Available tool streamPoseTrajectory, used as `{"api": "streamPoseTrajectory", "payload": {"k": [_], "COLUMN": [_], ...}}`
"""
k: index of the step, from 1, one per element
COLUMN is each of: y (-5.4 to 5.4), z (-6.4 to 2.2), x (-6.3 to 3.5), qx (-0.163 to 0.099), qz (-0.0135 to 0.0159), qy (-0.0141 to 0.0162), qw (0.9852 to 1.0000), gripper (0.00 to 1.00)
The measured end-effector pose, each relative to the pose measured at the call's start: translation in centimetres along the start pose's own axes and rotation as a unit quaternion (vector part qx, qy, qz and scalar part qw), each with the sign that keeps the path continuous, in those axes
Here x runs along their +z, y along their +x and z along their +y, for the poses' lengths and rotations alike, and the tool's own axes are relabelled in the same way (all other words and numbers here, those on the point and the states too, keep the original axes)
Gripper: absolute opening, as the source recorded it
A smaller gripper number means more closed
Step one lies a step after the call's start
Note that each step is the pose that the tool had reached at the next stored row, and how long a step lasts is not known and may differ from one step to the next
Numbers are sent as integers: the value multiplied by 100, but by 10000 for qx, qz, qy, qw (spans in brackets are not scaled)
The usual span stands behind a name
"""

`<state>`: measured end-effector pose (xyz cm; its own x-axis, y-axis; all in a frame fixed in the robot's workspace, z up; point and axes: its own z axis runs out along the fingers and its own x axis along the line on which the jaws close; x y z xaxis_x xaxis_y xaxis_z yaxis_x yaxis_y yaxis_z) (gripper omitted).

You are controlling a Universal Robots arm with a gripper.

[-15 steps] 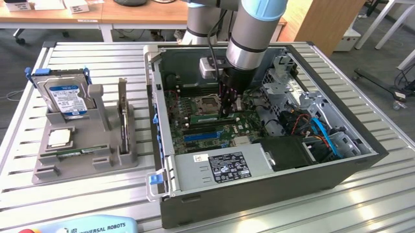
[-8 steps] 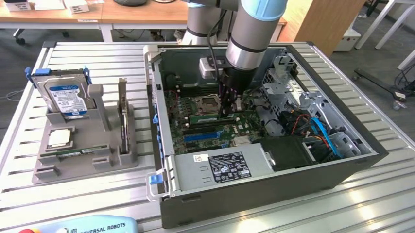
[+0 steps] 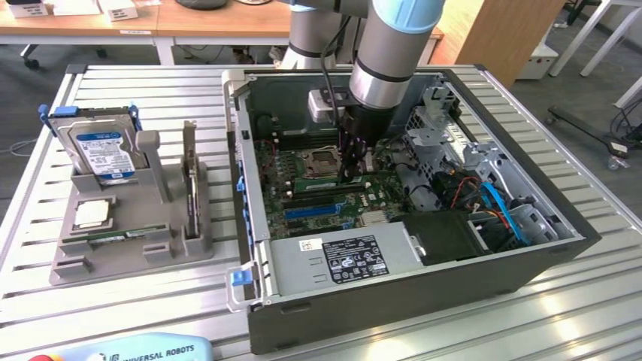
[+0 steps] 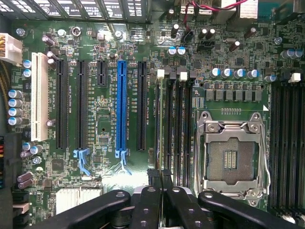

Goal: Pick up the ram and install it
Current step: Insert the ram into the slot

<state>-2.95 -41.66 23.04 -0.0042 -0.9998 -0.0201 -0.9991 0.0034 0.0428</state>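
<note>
Ram (image 3: 113, 236) on tray (image 3: 131, 267): expect a light, stiff, brittle board; hold by the long edges, off the chips. Gripper (image 4: 159, 180) jaws pressed together above memory slots (image 4: 178, 124).

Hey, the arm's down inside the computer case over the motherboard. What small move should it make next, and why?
Probably ease straight down a touch. The tool is shut on what looks like the ram, seen edge-on. It is lined up along the memory slots, between the blue slot and the empty processor socket. Whether it is seated I cannot tell.
</note>
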Motion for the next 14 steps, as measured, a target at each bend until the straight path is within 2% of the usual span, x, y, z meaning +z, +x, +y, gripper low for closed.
{"api": "streamPoseTrajectory", "payload": {"k": [14], "y": [-3], "z": [-1], "x": [9], "qx": [0], "qz": [-1], "qy": [1], "qw": [10000], "gripper": [11]}}
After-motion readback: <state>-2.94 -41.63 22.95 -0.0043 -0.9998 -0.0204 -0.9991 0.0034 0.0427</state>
